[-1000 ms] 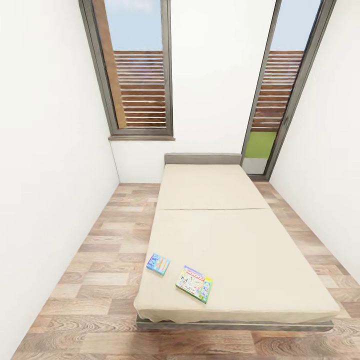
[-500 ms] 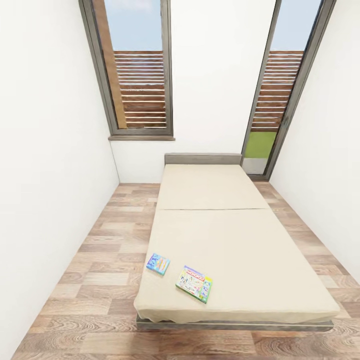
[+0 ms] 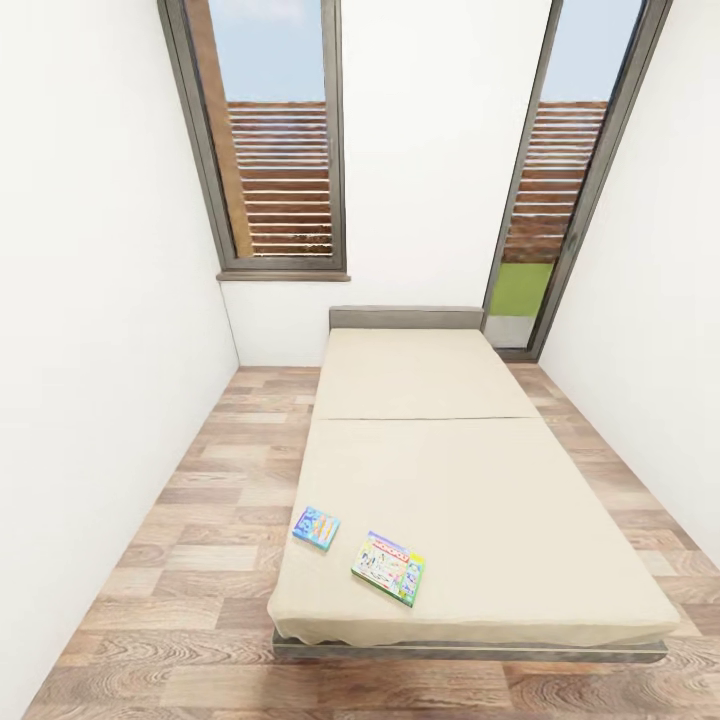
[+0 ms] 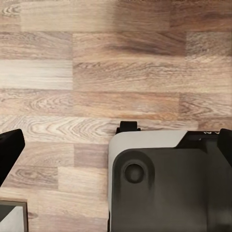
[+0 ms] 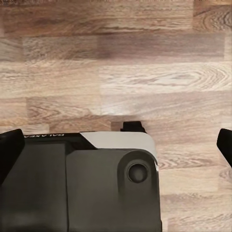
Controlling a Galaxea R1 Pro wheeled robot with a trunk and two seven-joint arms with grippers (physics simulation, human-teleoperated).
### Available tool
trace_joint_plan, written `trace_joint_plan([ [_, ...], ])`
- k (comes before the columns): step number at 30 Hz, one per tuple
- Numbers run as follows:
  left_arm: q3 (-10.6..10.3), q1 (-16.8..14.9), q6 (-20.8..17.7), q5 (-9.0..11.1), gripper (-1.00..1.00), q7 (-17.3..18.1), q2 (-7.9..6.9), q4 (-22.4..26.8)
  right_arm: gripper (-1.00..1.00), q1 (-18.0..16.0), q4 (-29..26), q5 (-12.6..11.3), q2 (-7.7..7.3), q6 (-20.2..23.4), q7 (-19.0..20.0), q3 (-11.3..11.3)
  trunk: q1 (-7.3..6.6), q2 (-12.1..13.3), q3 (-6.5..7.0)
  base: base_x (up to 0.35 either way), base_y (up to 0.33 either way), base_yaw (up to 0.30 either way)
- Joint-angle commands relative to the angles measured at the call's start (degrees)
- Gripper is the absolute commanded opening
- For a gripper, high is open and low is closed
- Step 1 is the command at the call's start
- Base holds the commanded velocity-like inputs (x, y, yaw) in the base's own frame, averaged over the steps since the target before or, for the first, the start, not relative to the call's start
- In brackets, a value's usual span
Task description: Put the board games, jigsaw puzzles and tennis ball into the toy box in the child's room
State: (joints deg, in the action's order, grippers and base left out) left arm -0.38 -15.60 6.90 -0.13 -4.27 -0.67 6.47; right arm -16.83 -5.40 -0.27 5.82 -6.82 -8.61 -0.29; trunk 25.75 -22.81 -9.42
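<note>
While parked at the foot of the bed (image 3: 480,480), no change across the last second: same framing, nothing moved. Two board games (image 3: 388,567) flat near mattress's near-left corner, untouched. Both grippers spread wide over wood floor (image 4: 96,72), empty. Pickup not yet begun.

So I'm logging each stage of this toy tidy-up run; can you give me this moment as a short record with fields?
place: child's room, wood plank floor, two tall dark-framed windows
bed: beige mattress, dark grey headboard
on bed: blue board game and green-edged board game, lying flat near the foot end, apart from each other
left gripper: jaws spread wide, nothing between them, plank floor below
right gripper: jaws spread wide, nothing between them, plank floor below
task state: both bed games not yet picked up
</note>
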Motion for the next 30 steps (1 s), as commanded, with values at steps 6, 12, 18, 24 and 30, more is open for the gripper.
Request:
trace_joint_plan([
  [6, 0.0, -0.1, -0.3, 0.1, 1.0, 4.8, -0.87, 0.3, 1.0, 0.0, -0.1, -0.4, -0.52, -0.2, 0.1, -0.3, 0.03, -0.1, -0.11, 0.0, 0.0, 0.0],
  [12, 0.7, -1.2, -8.8, 0.5, 1.0, 21.4, -5.39, 3.4, 1.0, -0.1, -0.2, -1.7, -2.07, -0.1, 1.2, -1.5, 0.03, -0.1, -0.11, 0.0, 0.0, 0.0],
  [18, 0.8, -3.9, -28.7, 0.5, 1.0, 39.1, -8.74, 18.9, 1.0, -0.9, -0.4, -7.1, -6.25, 2.3, 9.9, -7.5, 0.03, -0.1, -0.11, 0.0, 0.0, 0.0],
  [24, 1.1, -4.6, -39.0, 0.6, 1.0, 44.5, -8.94, 30.4, 1.0, -2.7, -2.5, -11.3, -9.53, 9.7, 21.0, -11.7, 0.03, -0.1, -0.11, 0.0, 0.0, 0.0],
  [30, 1.2, -6.6, -44.9, 0.9, 1.0, 45.5, -8.15, 37.6, 1.0, -3.5, -9.3, -17.5, -11.27, 18.1, 28.4, -17.6, 0.03, -0.1, -0.11, 0.0, 0.0, 0.0],
])
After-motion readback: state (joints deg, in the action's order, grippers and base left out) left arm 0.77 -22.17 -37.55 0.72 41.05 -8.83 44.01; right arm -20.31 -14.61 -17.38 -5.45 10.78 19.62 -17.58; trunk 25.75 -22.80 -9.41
